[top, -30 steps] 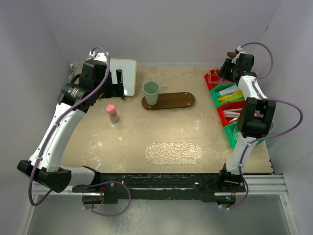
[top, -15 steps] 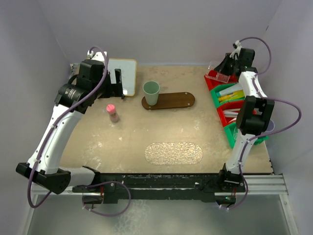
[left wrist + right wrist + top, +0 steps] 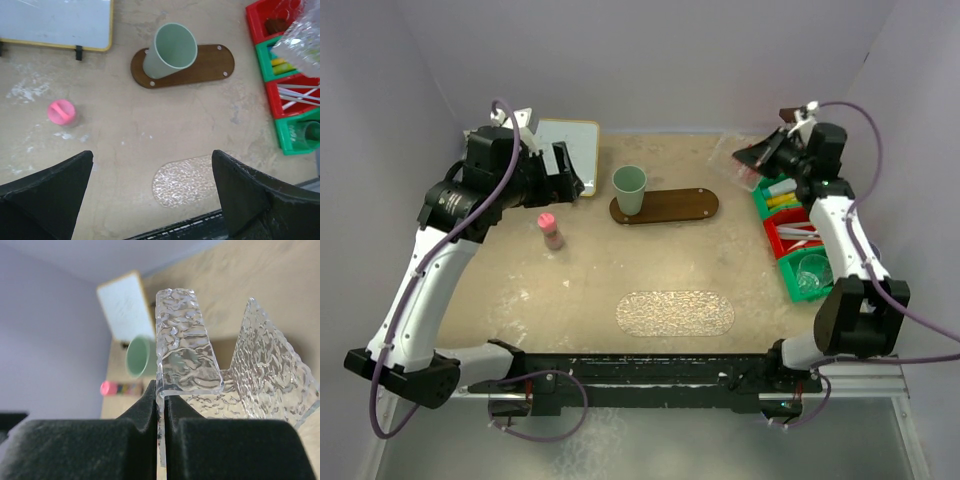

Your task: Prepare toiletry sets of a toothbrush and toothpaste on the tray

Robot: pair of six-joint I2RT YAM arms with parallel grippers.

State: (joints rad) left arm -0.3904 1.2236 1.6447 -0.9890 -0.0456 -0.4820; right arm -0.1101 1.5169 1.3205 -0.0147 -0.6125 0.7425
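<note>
Broadly, the beige counter (image 3: 580, 285) carries everything, and both arms rise from its near edge. The left arm reaches to about 10 o'clock, where the left claw (image 3: 152, 160) hangs above the surface with its fingers spread wide and nothing between them. A whiteboard (image 3: 572, 143) lies flat at 11 o'clock, just beyond that claw. A row of red and green bins (image 3: 292, 148) runs along the 3 o'clock side.

A wooden tray (image 3: 682, 206), long and oval, sits just past centre toward 12 o'clock. A clear oval tray (image 3: 674, 313) with a pebbled pattern lies bare at 6 o'clock, well apart from the wooden one.

At 1 o'clock, by the far end of the bins, the right claw (image 3: 161, 395) is pinched tight on one upright wall of a clear rack (image 3: 187, 355), a ridged, textured plastic piece held up off the counter.

A pale green cup (image 3: 629, 188) stands upright on the left end of the wooden tray, the rest of which is bare. A second cup (image 3: 812, 272) sits in the nearest green bin. A pink-capped bottle (image 3: 551, 230) stands alone at 9 o'clock, near the green cup but off the tray. Slim pale toothbrushes (image 3: 297, 95) lie in a red bin midway along the row.
</note>
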